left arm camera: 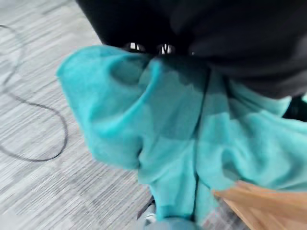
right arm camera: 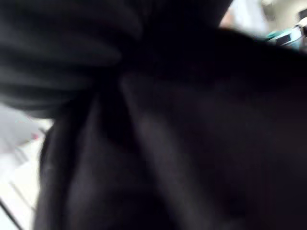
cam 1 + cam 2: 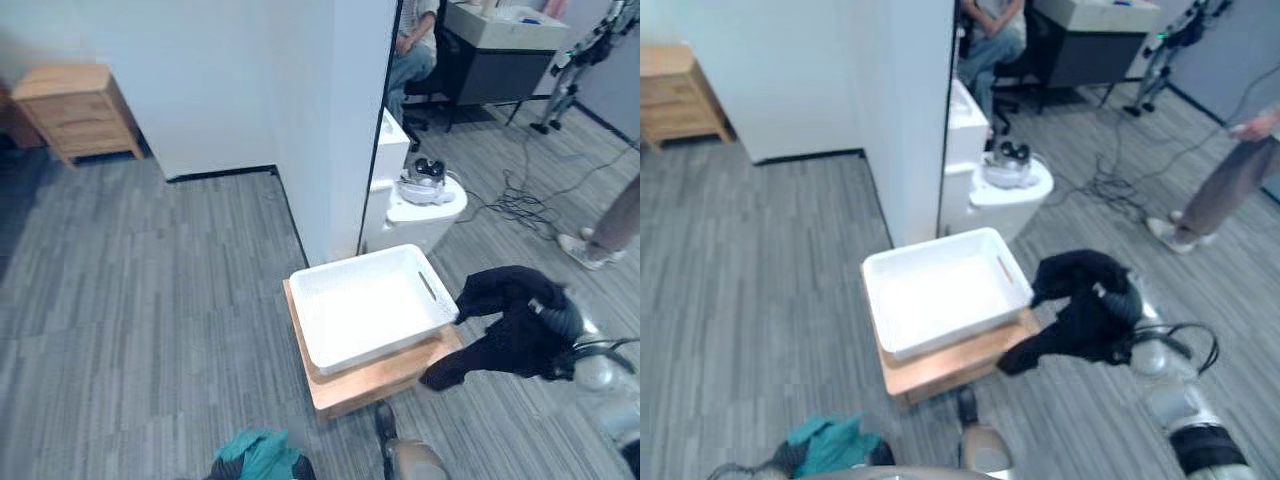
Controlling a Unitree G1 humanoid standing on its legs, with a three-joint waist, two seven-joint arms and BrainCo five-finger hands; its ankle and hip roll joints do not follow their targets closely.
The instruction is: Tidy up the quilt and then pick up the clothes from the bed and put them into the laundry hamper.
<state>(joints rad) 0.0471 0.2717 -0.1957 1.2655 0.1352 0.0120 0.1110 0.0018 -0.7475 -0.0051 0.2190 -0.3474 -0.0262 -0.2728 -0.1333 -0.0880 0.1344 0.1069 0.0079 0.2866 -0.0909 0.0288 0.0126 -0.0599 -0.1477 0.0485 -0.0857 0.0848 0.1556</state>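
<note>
**Two garments carried to the hamper, neither dropped yet**

The black, limp cloth garment [image 3: 510,325] is hanging from the robot's right hand [image 3: 1118,300], bunched over it and drooping just beside the right rim of the white rectangular plastic laundry hamper [image 3: 370,305]. It is off to the side, not over the opening; a judgement: it is being held there on approach, since a release now would land it on the floor. The cloth is covering the right hand; in its wrist view dark folds are all that is showing, so I cannot tell whether the fingers are curled or straight.

The teal crumpled cloth garment [image 1: 163,139] is hanging from the left hand [image 1: 165,49], low at the robot's left and well apart from the hamper. Dark fingertips are just peeking above the fabric, which is draping away beneath them; the grip is closed.

The hamper is sitting empty on a low, flat wooden platform [image 3: 375,385], which is raising it off the grey plank floor [image 3: 140,300], likely for easier reach.

Behind it, a white partition wall [image 3: 310,110] is standing. A seated person [image 3: 412,50] and a wooden bedside cabinet [image 3: 75,108] are further off.
</note>
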